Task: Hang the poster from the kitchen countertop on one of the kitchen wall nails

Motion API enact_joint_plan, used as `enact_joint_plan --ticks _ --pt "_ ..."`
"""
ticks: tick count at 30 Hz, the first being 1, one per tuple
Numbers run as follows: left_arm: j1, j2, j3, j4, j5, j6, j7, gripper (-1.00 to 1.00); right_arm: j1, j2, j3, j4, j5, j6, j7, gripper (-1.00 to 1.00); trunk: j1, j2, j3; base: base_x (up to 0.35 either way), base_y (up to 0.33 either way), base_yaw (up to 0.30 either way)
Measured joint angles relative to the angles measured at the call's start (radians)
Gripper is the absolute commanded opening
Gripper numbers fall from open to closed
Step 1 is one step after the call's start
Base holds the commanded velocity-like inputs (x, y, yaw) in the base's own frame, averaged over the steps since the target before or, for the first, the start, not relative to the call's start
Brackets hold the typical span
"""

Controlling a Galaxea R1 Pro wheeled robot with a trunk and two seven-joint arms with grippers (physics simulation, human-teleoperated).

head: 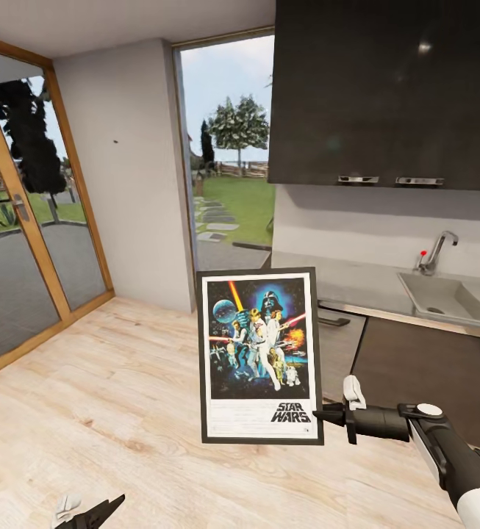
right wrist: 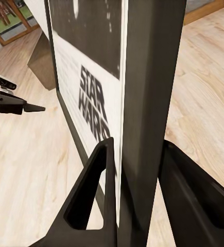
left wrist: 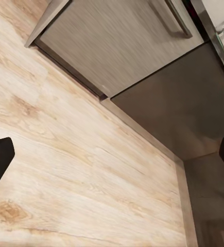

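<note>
The Star Wars poster (head: 260, 355) hangs upright in the air over the wooden floor, its picture facing me. My right gripper (head: 319, 415) is shut on the lower right edge of its black frame. In the right wrist view the poster (right wrist: 93, 98) stands edge-on between the two dark fingers (right wrist: 93, 180). A tiny dark wall nail (head: 116, 141) sticks out of the pale grey wall at the back left. The grey kitchen countertop (head: 342, 283) with its sink (head: 445, 297) runs along the right. My left gripper (head: 85, 510) hangs low and open, holding nothing, over the floor (left wrist: 65, 154).
Glass doors with wooden frames (head: 45, 242) stand at the left, and a tall window (head: 225, 147) sits beside the nail wall. Dark upper cabinets (head: 387, 88) hang over the counter, with dark lower cabinets (head: 423, 375) beneath it. Wooden floor (head: 107, 382) stretches toward the wall.
</note>
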Motion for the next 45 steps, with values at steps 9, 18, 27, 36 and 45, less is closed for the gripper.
enact_joint_plan --ticks 9,18,27,36,45 --pt "0.011 -0.011 0.008 0.005 0.006 -0.011 0.011 1.0 0.012 0.01 0.007 0.012 0.009 -0.018 -0.017 -1.0 0.0 0.0 0.0 0.0 0.0 0.0" --pt "0.063 -0.062 0.008 0.005 0.006 -0.015 0.061 1.0 0.048 0.01 0.008 0.063 0.009 -0.034 -0.093 -1.0 0.0 0.0 0.0 0.0 0.0 0.0" --pt "0.064 -0.062 0.011 0.005 0.006 -0.016 0.103 1.0 0.048 0.01 0.008 0.067 0.009 -0.034 -0.119 -1.0 0.0 0.0 0.0 0.0 0.0 0.0" --pt "0.152 -0.045 0.01 0.003 0.03 0.001 -0.029 1.0 0.073 -0.005 0.006 -0.049 0.006 0.002 0.025 -1.0 0.0 0.0 0.0 0.03 0.037 0.0" --pt "0.161 -0.044 0.015 0.001 0.036 0.001 -0.037 1.0 0.075 -0.006 0.006 -0.058 0.008 0.004 0.037 -1.0 0.0 0.0 0.0 0.177 0.22 0.0"
